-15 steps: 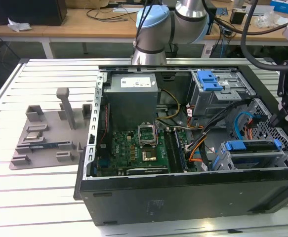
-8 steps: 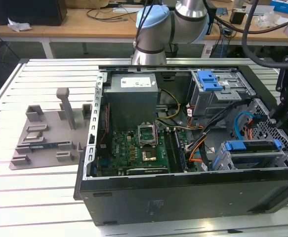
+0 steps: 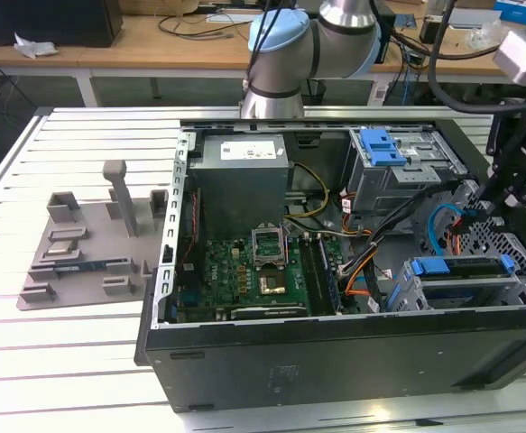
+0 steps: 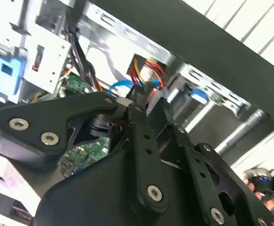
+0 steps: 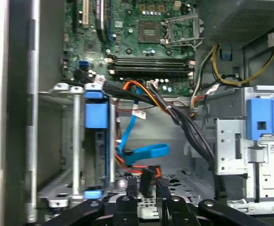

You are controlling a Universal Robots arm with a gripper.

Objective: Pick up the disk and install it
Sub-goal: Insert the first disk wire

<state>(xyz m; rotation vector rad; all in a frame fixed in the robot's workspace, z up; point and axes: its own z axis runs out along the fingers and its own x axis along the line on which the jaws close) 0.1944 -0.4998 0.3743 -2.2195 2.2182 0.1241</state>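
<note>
Jaws low in the case by the drive cage; can't tell if they're spread or pinching anything.
Jaws hang at the right edge of the exterior view, over the cable bundle point(image 5: 183, 122). One disk point(image 3: 461, 269) sits lower right in that view, blue rails in its cage point(image 5: 75, 141) guides, so it looks seated in the bay. One blue data cable point(image 5: 146, 151) lies loose beside the cage, probably unplugged. One blue latch point(image 3: 380, 144) tops the second cage. One fixture tray point(image 3: 82, 248) is on the worktop point(image 3: 64, 361), left.
</note>
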